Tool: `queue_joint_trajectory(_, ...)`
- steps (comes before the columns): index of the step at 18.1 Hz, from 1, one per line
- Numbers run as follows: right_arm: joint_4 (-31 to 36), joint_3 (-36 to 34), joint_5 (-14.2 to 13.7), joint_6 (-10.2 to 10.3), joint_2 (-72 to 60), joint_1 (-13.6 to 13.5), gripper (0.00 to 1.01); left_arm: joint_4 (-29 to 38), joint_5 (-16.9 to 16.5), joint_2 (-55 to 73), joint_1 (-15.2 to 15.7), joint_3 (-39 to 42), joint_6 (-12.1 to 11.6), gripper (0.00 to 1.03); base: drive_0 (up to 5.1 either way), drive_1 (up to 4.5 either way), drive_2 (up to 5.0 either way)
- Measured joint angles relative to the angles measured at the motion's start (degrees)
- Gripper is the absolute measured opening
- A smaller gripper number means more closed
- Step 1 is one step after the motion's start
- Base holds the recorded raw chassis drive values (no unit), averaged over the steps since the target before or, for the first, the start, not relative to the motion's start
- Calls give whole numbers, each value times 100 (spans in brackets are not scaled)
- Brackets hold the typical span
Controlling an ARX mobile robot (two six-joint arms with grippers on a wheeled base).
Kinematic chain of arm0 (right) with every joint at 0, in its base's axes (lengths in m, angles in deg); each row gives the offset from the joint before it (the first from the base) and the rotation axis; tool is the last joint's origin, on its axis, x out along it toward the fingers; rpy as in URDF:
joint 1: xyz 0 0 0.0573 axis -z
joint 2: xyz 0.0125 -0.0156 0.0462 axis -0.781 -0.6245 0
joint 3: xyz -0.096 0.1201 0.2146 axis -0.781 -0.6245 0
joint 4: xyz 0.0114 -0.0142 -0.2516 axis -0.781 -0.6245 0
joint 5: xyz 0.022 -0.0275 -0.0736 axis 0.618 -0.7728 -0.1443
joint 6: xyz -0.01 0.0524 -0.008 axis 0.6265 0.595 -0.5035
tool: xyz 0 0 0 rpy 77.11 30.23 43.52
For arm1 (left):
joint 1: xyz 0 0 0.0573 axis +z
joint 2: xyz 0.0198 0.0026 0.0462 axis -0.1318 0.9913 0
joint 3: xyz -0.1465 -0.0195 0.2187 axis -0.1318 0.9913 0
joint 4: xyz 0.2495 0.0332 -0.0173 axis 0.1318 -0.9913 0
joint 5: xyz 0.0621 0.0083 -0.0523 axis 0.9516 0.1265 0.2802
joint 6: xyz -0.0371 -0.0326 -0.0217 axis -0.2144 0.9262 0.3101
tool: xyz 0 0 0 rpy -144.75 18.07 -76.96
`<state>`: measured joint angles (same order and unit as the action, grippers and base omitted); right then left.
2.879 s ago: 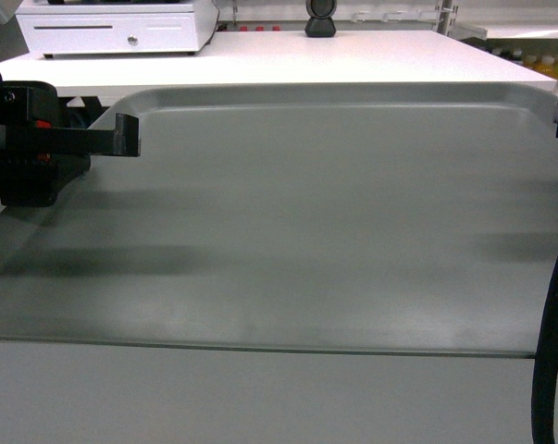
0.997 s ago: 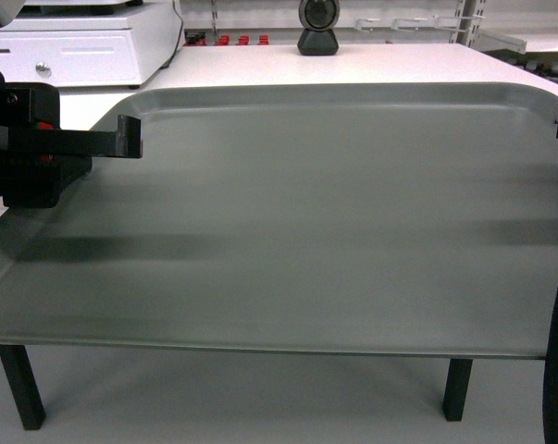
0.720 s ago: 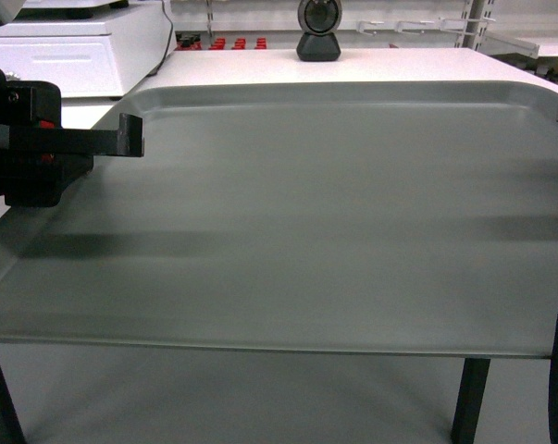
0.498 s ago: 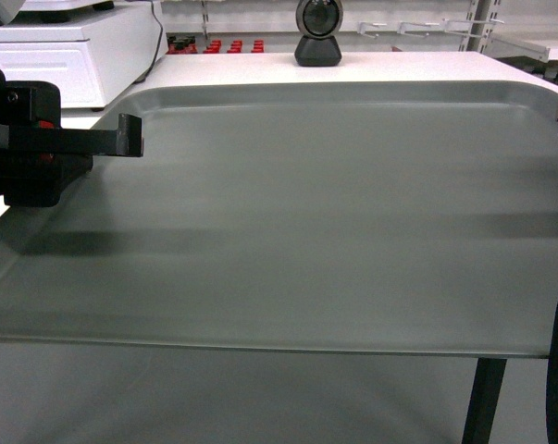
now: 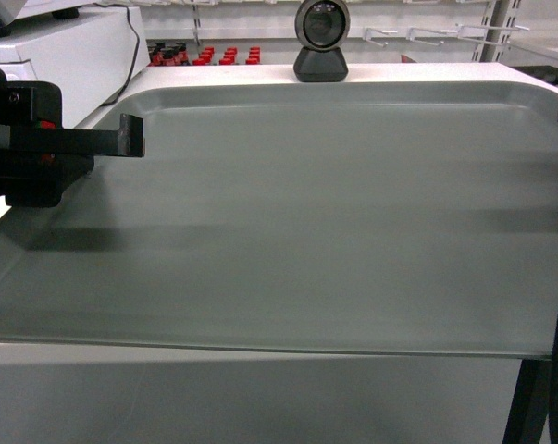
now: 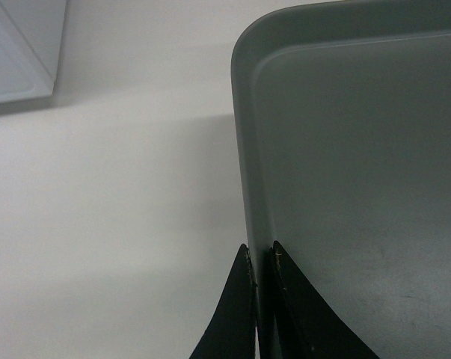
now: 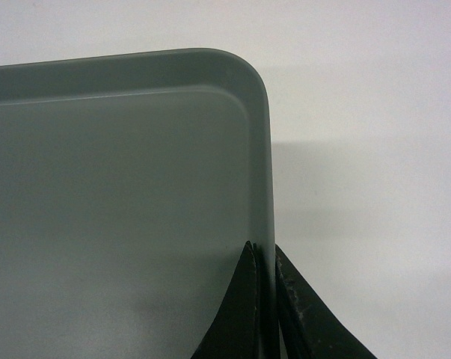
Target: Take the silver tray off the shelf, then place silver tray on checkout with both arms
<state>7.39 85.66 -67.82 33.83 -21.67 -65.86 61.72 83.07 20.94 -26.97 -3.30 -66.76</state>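
Currently the tray [image 5: 334, 213] fills most of the head view, held above the white bench [image 6: 120, 194] by both grippers. In the left wrist view the left gripper [image 6: 261, 258] at lower centre has its fingers [image 6: 240, 307] clenched on the tray's left rim, one finger outside and one inside. In the right wrist view the right gripper [image 7: 262, 258] at lower centre grasps the right rim the same way. In the head view only a sliver of the right gripper shows at the right edge.

The step in hand appears to be setting the tray down on the bench. Judged from the shadows under both corners, the tray is not yet resting flat.

Procedure:
- Lower both arms at the same rate, so the tray stays level and neither rim twists in its grip.
- Keep the far edge short of the black round device [image 5: 320, 42] at upper centre and the white box [image 5: 66, 51] at upper left.
- Release only once the underside bears on the bench; release both sides together.
- Withdraw each gripper outward, away from the rim, to avoid dragging the tray.
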Motion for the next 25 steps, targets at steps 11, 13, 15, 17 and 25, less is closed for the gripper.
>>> queue_joint_trajectory(11,-2,0,0,0,-9,0,3,-9,7,4,0,0,0,3,2,425,-421)
queue_joint_trajectory(13,4,0,0,0,-11,0,3,4,2,4,0,0,0,3,2,425,-421)
queue_joint_trajectory(15,0,0,0,0,-11,0,3,4,2,4,0,0,0,3,2,425,-421)
queue_joint_trajectory(17,-11,0,0,0,-11,0,3,-15,0,4,0,0,0,3,2,425,-421)
queue_joint_trajectory(25,-9,0,0,0,-9,0,3,-15,4,4,0,0,0,3,2,425,-421)
